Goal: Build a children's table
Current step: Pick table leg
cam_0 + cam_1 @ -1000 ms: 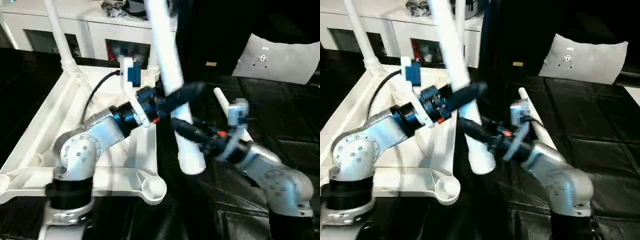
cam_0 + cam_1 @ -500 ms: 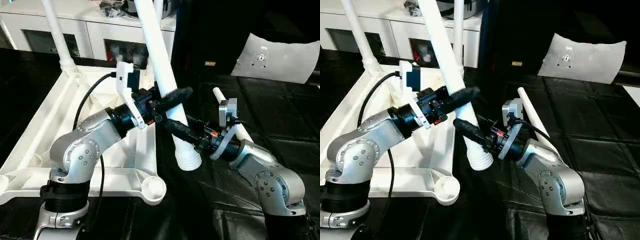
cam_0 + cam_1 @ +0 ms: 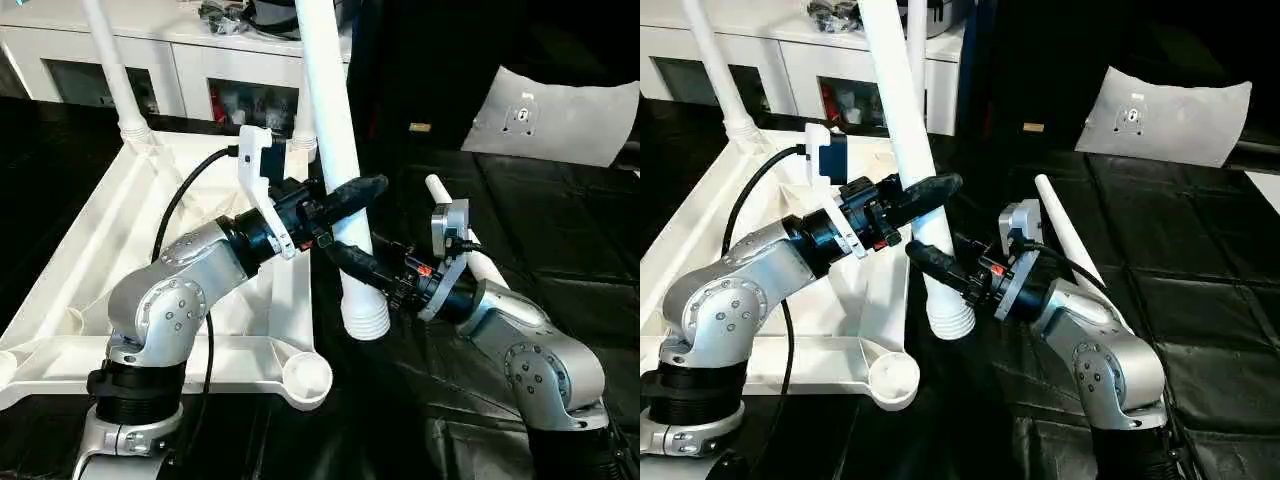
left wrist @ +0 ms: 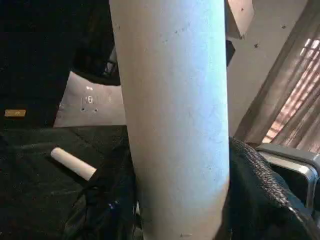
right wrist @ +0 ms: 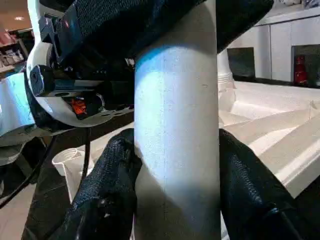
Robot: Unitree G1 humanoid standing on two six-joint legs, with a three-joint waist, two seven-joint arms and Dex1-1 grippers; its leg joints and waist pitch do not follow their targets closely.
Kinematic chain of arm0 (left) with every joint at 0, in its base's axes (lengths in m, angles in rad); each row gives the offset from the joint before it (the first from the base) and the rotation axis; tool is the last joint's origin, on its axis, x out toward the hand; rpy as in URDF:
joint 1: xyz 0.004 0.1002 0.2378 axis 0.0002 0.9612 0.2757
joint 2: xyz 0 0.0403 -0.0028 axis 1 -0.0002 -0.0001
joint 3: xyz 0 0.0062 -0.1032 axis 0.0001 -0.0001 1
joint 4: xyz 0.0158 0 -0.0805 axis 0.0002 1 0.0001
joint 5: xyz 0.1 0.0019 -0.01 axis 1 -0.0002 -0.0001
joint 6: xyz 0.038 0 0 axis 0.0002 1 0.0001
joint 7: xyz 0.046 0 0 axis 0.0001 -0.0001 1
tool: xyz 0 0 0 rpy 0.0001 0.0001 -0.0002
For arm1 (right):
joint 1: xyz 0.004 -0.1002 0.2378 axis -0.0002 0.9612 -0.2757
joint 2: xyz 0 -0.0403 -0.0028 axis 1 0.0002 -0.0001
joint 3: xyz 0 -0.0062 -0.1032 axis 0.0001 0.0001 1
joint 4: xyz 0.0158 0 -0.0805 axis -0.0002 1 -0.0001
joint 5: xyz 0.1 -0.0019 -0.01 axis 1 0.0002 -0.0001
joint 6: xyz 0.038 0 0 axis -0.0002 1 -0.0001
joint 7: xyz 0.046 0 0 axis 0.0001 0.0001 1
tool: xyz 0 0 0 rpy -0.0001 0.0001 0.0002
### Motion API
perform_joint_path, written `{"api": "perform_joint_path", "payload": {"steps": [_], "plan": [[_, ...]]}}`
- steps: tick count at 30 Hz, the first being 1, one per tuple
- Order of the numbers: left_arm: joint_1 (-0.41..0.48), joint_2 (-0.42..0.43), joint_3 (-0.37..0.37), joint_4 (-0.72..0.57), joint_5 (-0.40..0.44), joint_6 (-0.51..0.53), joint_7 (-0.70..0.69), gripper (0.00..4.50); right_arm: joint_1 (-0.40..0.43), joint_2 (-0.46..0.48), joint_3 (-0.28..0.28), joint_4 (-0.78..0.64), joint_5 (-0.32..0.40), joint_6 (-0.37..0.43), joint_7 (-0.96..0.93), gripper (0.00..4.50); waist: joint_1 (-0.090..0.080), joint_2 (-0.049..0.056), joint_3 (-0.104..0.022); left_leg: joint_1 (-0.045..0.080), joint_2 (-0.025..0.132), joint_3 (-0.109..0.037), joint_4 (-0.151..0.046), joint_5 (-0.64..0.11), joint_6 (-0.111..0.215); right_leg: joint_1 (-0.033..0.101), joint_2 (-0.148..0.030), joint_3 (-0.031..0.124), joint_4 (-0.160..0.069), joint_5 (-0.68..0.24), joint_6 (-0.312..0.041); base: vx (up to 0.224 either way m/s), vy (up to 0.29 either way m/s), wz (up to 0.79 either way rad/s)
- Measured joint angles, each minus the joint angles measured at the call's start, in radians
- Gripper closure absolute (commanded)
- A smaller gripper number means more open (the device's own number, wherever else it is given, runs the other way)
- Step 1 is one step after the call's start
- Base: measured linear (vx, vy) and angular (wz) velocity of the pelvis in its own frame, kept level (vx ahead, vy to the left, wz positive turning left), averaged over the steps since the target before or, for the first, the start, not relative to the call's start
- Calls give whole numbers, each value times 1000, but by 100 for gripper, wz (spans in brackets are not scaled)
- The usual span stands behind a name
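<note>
Both grippers are closed on one white leg (image 3: pixel 335 150), which is held nearly upright above the black floor (image 3: pixel 560 240) just right of the tabletop (image 3: pixel 90 250). The left gripper (image 3: pixel 345 197) is clamped on the shaft from the left, and the right gripper (image 3: pixel 345 257) is clamped lower down, just above the ribbed flared end (image 3: pixel 365 320). That tabletop, lying underside up at the left, is seen with two legs already standing in its far corner sockets (image 3: pixel 135 135) and the near right socket (image 3: pixel 306 377) unfilled. A second loose leg (image 3: pixel 455 215) is seen lying on the floor behind the right arm. Compared with a second ago, the held leg has been brought slightly closer to vertical, its flared end has been drawn leftward toward the tabletop, and the left fingers have been narrowed around it. From the left wrist, the shaft (image 4: pixel 175 120) is seen with a black finger (image 4: pixel 255 195) against its side; from the right wrist, both fingers (image 5: pixel 107 195) are seen pressed against the shaft with the left gripper just above.
</note>
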Motion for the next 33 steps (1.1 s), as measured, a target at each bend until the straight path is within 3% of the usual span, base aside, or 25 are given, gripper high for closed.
{"api": "perform_joint_path", "payload": {"steps": [3,4,5,12,14,21,25,29,33], "plan": [[-43,-6,7,38,19,-10,22,240,-28,2,3,1,-17,-10,-48,266,-1,0,0,0,0,0,0,0,0,0,0,0,0,1,0,0,0,0],[-66,-6,8,51,22,-11,34,240,-42,3,-2,2,-17,-9,-61,210,-1,1,0,0,0,0,1,0,0,0,0,0,0,1,0,0,0,0],[-77,-7,9,54,22,-11,41,240,-49,3,-6,1,-17,-9,-66,196,0,1,0,0,0,0,1,0,0,0,0,0,0,1,0,0,0,0],[-139,12,67,101,26,-12,65,262,-52,3,-23,9,-19,-7,-103,151,0,3,1,0,0,0,0,0,0,0,0,0,0,1,0,0,0,0],[-160,22,71,115,26,-12,63,264,-56,2,-29,9,-15,2,-115,119,0,4,1,-1,0,0,0,0,0,0,0,0,0,1,0,0,0,0],[-185,58,63,127,37,-12,28,267,-107,-52,-42,5,-5,63,-145,68,0,5,2,0,0,0,1,0,0,0,0,0,0,1,0,0,0,0],[-186,74,38,127,61,-12,10,267,-121,-89,-32,5,-18,114,-141,65,0,5,2,-1,0,0,1,0,0,0,0,0,0,1,0,0,0,0],[-186,98,-11,124,92,-17,-16,267,-126,-129,13,4,-19,185,-135,65,0,5,2,-1,0,0,0,0,0,0,0,0,0,1,0,0,0,0],[-186,106,-46,111,115,-19,-25,267,-133,-126,41,6,-25,199,-139,65,0,5,2,-1,0,0,1,0,0,-1,0,0,0,1,0,0,0,0]]}}
